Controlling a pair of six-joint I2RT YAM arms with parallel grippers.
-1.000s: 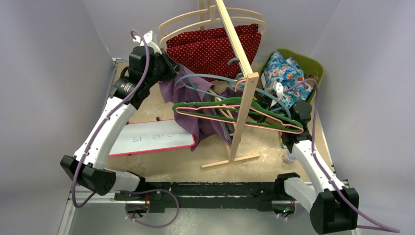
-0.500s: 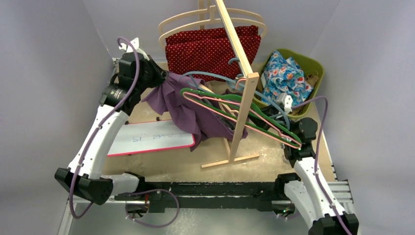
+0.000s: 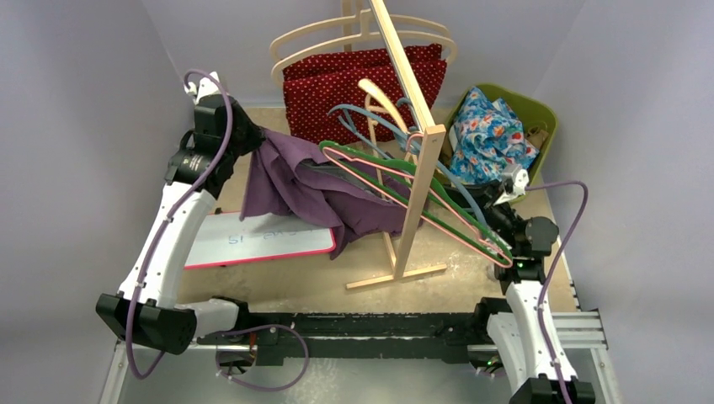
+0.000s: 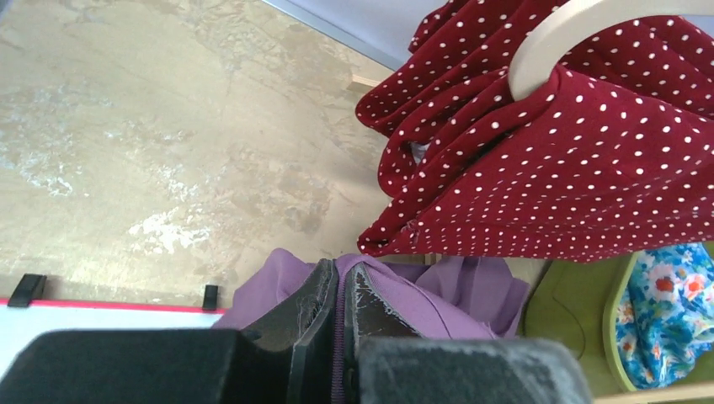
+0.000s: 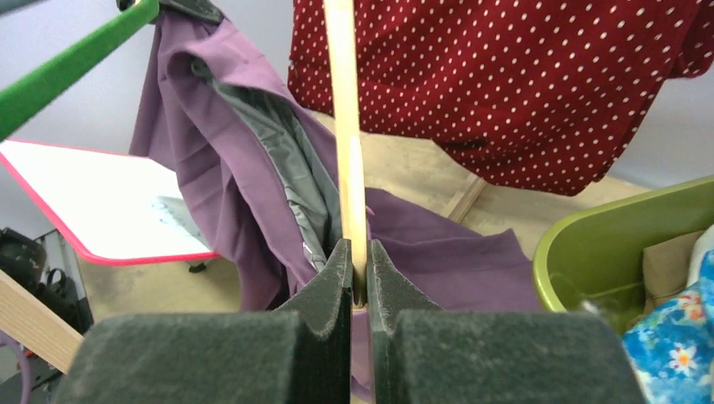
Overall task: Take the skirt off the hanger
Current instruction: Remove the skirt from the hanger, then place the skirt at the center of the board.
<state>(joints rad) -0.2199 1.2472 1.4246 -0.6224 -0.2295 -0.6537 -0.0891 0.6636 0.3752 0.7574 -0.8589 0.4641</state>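
Note:
The purple skirt hangs from my left gripper, off the hangers. The green hanger and a pink one slope down to the right. My left gripper is shut on the skirt's upper left edge; in the left wrist view the jaws pinch purple cloth. My right gripper holds a wooden hanger. In the right wrist view it is shut on a thin beige hanger bar, with the skirt behind and the green hanger nearer, at the upper left.
A wooden rack stands mid-table, with a red polka-dot garment on a wooden hanger behind it. A green bin holding floral cloth sits at the back right. A red-framed whiteboard lies at the left.
My left gripper has moved left and nearer, pulling the skirt out wide. My right gripper has drawn the wooden hanger to the right.

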